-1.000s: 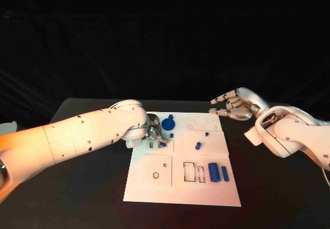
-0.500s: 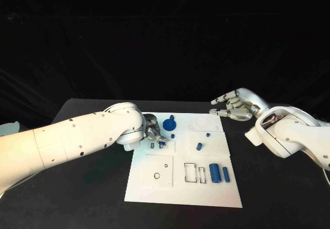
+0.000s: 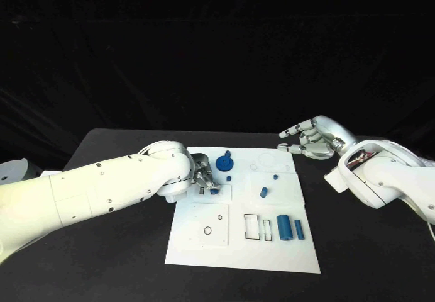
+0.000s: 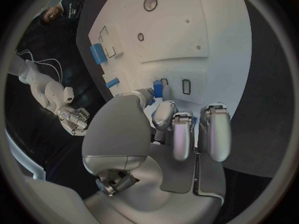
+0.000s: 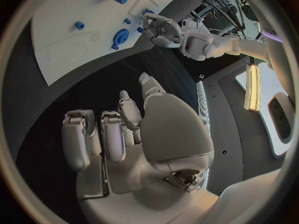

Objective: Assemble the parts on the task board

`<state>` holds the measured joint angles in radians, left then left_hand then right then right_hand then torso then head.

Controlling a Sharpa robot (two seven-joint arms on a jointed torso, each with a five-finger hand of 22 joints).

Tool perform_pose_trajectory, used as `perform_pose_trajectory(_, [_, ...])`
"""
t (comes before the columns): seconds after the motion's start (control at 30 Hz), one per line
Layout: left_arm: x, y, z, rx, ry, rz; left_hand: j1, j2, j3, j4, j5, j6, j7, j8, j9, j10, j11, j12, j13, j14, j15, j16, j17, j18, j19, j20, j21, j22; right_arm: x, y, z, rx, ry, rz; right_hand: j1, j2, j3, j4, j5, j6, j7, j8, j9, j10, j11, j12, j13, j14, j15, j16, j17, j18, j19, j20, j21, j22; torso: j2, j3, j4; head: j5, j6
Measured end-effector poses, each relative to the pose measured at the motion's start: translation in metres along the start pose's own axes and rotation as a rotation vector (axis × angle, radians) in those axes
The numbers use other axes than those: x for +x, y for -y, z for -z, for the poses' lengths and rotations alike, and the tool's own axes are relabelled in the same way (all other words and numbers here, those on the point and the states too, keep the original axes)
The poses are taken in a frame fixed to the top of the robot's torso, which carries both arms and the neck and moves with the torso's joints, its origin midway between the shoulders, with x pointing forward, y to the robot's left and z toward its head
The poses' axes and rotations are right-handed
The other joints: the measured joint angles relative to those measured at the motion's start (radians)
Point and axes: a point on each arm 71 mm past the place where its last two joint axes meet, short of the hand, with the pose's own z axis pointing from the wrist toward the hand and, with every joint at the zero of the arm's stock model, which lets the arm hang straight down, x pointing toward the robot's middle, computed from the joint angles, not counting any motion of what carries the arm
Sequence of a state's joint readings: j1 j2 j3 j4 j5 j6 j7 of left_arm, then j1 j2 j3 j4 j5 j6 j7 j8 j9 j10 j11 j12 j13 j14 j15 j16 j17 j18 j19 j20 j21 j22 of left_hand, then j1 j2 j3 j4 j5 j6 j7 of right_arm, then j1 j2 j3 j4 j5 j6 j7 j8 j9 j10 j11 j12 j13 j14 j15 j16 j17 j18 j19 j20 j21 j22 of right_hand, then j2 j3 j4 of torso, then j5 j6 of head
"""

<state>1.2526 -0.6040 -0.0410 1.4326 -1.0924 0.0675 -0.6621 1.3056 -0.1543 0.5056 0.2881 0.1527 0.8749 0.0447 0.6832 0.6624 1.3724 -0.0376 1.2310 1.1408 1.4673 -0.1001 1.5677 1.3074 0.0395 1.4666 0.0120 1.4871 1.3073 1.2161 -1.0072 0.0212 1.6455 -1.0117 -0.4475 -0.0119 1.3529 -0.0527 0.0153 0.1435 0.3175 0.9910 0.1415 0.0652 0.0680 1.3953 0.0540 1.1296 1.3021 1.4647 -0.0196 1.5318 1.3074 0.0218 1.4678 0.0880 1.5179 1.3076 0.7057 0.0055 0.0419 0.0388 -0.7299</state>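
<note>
Since a second ago, the left hand [image 3: 203,177] has hardly shifted over the board's [image 3: 244,251] far-left part, and the small blue peg [image 4: 157,89] remains at its fingertips; the right hand [image 3: 310,139] has stayed put beyond the board's far right corner. Left wrist view shows the left thumb and a finger meeting on the peg, its lower end at a small slot in the board, so that hand pinches the peg; whether the peg is seated I cannot tell. The right hand holds nothing, fingers loosely curled and apart, hovering off the board over the black table [image 3: 109,264].

Just beyond the left hand lies the blue disc [image 3: 223,165] with its knob. Between the two hands, nearer the right, stand two short pegs [image 3: 264,192]. Well toward the robot from both hands, the two cylinders [image 3: 283,227] lie side by side on the board, just beside a pair of rectangular slots [image 3: 249,226].
</note>
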Motion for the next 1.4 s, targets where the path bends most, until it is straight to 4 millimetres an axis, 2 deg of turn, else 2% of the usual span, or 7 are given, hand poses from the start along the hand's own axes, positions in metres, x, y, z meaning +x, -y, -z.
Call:
perform_pose_trajectory(0.3, [-0.0001, -0.0027, -0.0018, -0.011, 0.011, -0.031, -0.009, -0.009, 0.009, -0.006, 0.0, -0.001, -0.002, 0.004, 0.001, 0.0, 0.0, 0.0, 0.0, 0.0, 0.0, 0.0, 0.0, 0.0, 0.0, 0.0, 0.0, 0.0, 0.0002, 0.0001, 0.0, 0.0, -0.002, 0.0, 0.0, 0.0, -0.006, 0.0, 0.004, 0.0, 0.0, 0.0, 0.0, 0.0, 0.0, 0.0, 0.0, 0.0, 0.0, 0.0, 0.0, 0.0, 0.0, 0.0, 0.0, 0.0, 0.0, 0.0007, -0.0002, 0.004, -0.005])
perform_pose_trajectory(1.27, [0.0, -0.004, -0.0016, -0.017, -0.002, -0.09, -0.033, -0.011, 0.013, -0.009, -0.004, 0.002, -0.004, 0.003, 0.006, 0.008, 0.0, 0.0, 0.008, 0.0, 0.0, 0.0, 0.001, 0.0, 0.0, 0.0, 0.0, 0.001, 0.0006, 0.0003, 0.0002, 0.001, -0.008, 0.0, 0.0, 0.0, -0.006, 0.0, 0.004, 0.0, 0.0, 0.0, 0.0, 0.0, 0.0, 0.0, 0.0, 0.0, 0.0, 0.0, 0.001, 0.0, 0.0, 0.0, 0.0, 0.0, -0.001, 0.0005, -0.0002, 0.002, -0.012])
perform_pose_trajectory(1.4, [-0.0002, -0.0038, -0.0025, -0.02, -0.009, -0.097, -0.079, -0.018, 0.04, -0.049, -0.004, 0.013, -0.013, 0.006, 0.007, 0.009, -0.002, 0.003, 0.01, 0.0, 0.0, 0.0, 0.001, 0.0, 0.0, 0.0, 0.0, 0.001, 0.0002, 0.0005, 0.0007, 0.001, -0.008, 0.0, 0.0, 0.0, -0.006, 0.0, 0.004, 0.0, 0.0, 0.0, 0.0, 0.0, 0.0, 0.0, 0.0, 0.0, 0.0, 0.0, 0.0, 0.0, 0.0, 0.0, 0.0, 0.0, -0.001, 0.0009, -0.0003, 0.002, -0.012])
